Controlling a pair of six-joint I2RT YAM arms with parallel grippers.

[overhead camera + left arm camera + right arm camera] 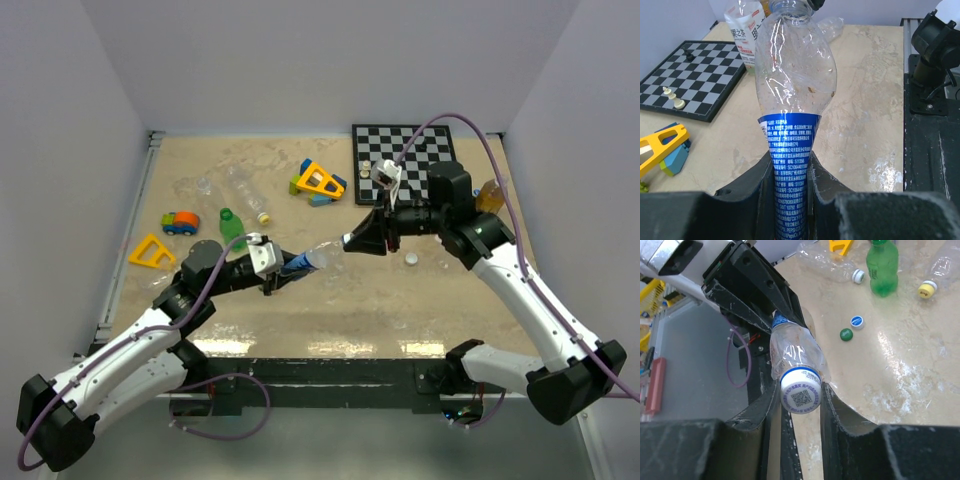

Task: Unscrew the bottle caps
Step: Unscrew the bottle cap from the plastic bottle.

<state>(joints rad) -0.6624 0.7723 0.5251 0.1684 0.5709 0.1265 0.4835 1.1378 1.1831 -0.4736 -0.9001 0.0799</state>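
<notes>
A clear bottle [312,259] with a blue label is held tilted above the table, cap end higher, between both arms. My left gripper [283,268] is shut on its labelled lower part [790,165]; the crumpled clear body [792,75] points away from that wrist camera. My right gripper [800,401] is shut on the bottle's white, blue-rimmed cap [800,395], one finger against each side. From above, the right gripper [350,243] meets the bottle's neck. Two loose caps, green [846,334] and blue-white [857,321], lie on the table beyond.
A green bottle [232,228] and clear bottles [240,187] lie at the left rear; one has a yellow cap [926,288]. A white cap [411,259] lies under the right arm. A chessboard [405,160] is at the back right, toy blocks [318,182] mid-rear, a yellow triangle [151,251] left.
</notes>
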